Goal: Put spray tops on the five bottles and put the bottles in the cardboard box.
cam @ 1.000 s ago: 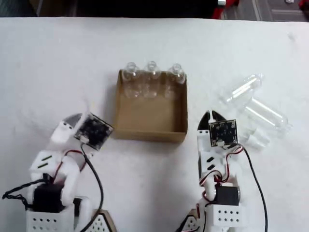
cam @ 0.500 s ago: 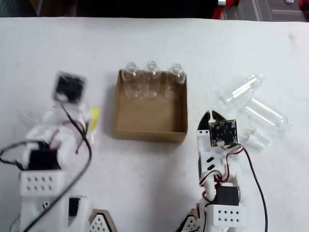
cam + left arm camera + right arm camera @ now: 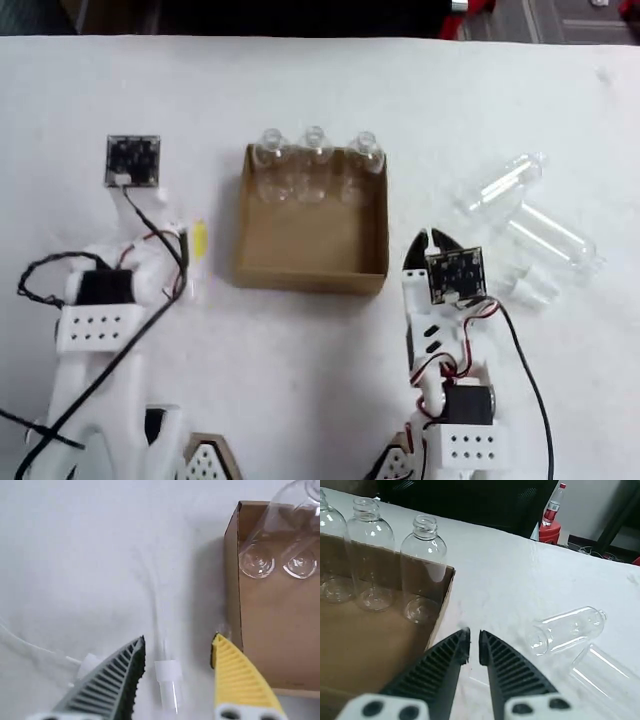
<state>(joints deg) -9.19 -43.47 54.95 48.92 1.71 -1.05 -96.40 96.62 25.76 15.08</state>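
High view: the cardboard box point(image 3: 310, 245) sits mid-table, three upright bottles point(image 3: 313, 165) with open necks lined along its far wall; two loose bottles point(image 3: 548, 235) lie on the table well to its right, beyond the right gripper point(image 3: 433, 238); left wrist view: the left gripper point(image 3: 180, 640), fingers spread wide and holding nothing, straddles a spray top point(image 3: 165, 672) lying on the table just beside the box; a second spray top point(image 3: 88, 661) lies by the grey finger; right wrist view: the right gripper's fingers are nearly together, empty, near the box's corner
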